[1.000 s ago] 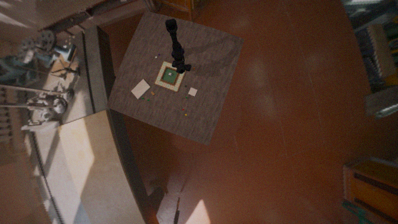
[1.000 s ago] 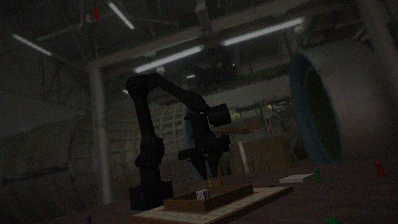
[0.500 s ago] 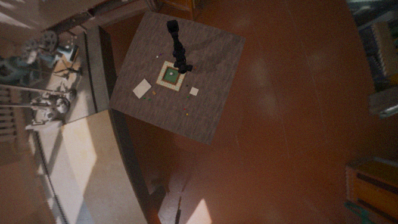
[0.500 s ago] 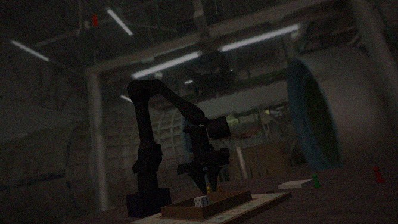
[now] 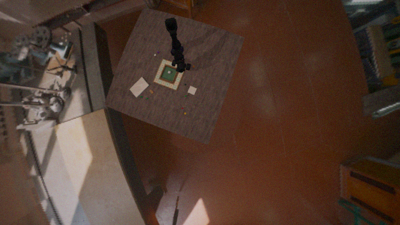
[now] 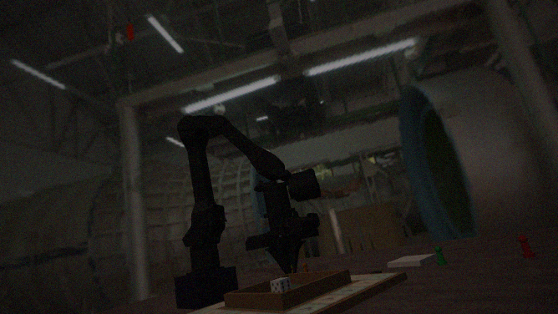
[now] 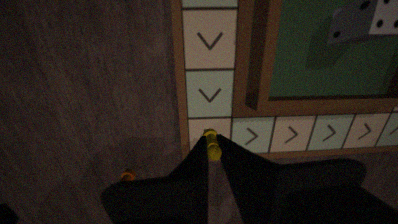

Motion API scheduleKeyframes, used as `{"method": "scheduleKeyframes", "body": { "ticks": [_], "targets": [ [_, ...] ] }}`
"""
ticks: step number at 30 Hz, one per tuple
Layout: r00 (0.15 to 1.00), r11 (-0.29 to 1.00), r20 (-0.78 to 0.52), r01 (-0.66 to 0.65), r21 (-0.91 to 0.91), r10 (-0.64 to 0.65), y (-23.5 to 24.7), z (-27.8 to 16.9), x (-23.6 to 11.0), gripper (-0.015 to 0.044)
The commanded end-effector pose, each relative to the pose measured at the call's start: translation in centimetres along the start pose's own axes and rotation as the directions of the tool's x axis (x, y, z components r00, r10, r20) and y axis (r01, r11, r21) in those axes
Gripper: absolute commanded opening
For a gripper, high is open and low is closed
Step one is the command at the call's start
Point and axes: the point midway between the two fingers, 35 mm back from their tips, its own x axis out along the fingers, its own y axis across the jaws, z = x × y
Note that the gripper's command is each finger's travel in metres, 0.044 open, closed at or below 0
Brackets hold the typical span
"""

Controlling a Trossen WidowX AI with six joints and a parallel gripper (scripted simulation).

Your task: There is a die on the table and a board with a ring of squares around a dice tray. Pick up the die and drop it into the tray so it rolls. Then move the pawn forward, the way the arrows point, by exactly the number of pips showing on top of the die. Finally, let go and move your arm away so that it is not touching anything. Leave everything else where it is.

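A small yellow pawn (image 7: 213,149) stands on the corner square of the board (image 7: 210,92) (image 5: 173,87) (image 6: 367,281), where the arrows turn. My gripper (image 7: 211,139) (image 5: 180,69) (image 6: 289,267) is down at that corner with its dark fingers shut on the pawn. The white die (image 7: 384,19) (image 5: 169,72) (image 6: 280,285) rests on the green floor of the dice tray (image 7: 320,75) (image 6: 301,292) in the middle of the board. Its top face is cut off at the edge of the wrist view.
An orange pawn (image 7: 128,175) (image 6: 305,266) stands on the table just outside the board, near my fingers. Two white cards (image 5: 139,87) (image 5: 191,90) lie beside the board. A green pawn (image 6: 438,255) and a red pawn (image 6: 525,246) stand farther off.
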Motion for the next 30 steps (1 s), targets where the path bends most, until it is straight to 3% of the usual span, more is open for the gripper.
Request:
{"method": "scheduleKeyframes", "body": {
  "ticks": [1,5,25,30],
  "targets": [
    [1.0,1.0,-0.001,-0.001,0.003,0.001,0.0,0.0,0.0,0.0009],
    [1.0,1.0,0.0,-0.001,0.003,0.001,0.1,0.2,-0.7,0.0],
    [1.0,1.0,0.001,-0.001,0.003,0.001,0.2,0.3,-12.3,0.0],
    [1.0,1.0,0.001,-0.001,0.003,0.001,0.0,0.3,-12.6,0.0]
  ]
}}
